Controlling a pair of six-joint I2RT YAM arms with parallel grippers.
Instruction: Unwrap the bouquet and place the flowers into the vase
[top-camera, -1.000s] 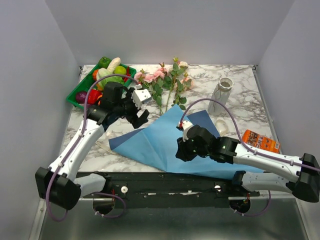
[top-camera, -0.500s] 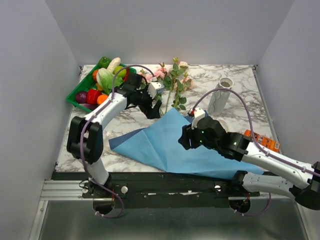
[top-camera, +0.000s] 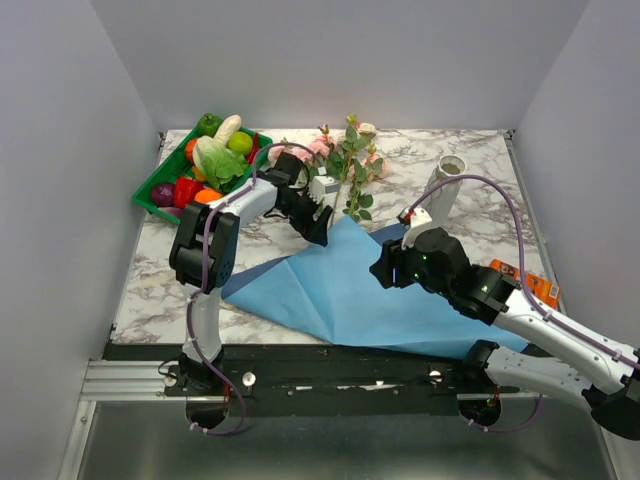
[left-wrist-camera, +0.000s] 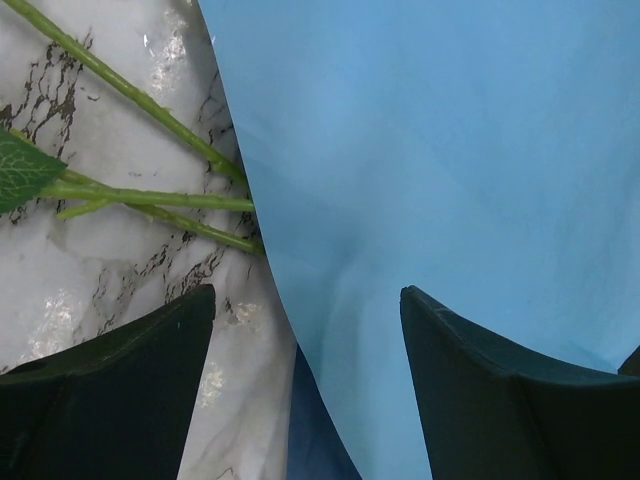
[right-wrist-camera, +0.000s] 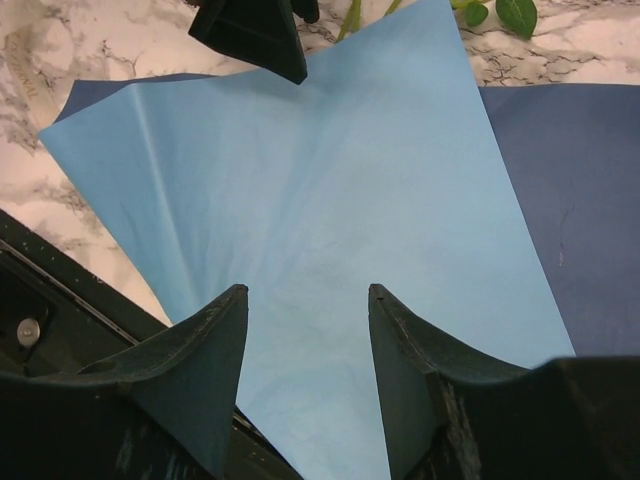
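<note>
The bouquet lies unwrapped. Its flowers (top-camera: 340, 155), pink and cream roses on thin green stems (left-wrist-camera: 150, 195), rest on the marble beyond the far corner of the flat blue paper (top-camera: 330, 290). My left gripper (top-camera: 320, 225) is low over that corner. It is open (left-wrist-camera: 307, 291), with the paper's edge (left-wrist-camera: 260, 250) running between its fingers and the stem ends just ahead. My right gripper (top-camera: 385, 270) hangs open (right-wrist-camera: 307, 290) above the middle of the blue paper (right-wrist-camera: 330, 180), holding nothing. The pale vase (top-camera: 443, 188) stands upright at the back right.
A green tray (top-camera: 150, 186) of vegetables and fruit sits at the back left, close behind my left arm. An orange packet (top-camera: 525, 283) lies at the right edge. The paper's darker underside (right-wrist-camera: 570, 200) shows on the right. My left finger (right-wrist-camera: 255, 35) appears in the right wrist view.
My left arm has stretched further out to the paper's far corner by the stems, its jaws narrowing a little. My right gripper opened and rose a little, still over the paper.
</note>
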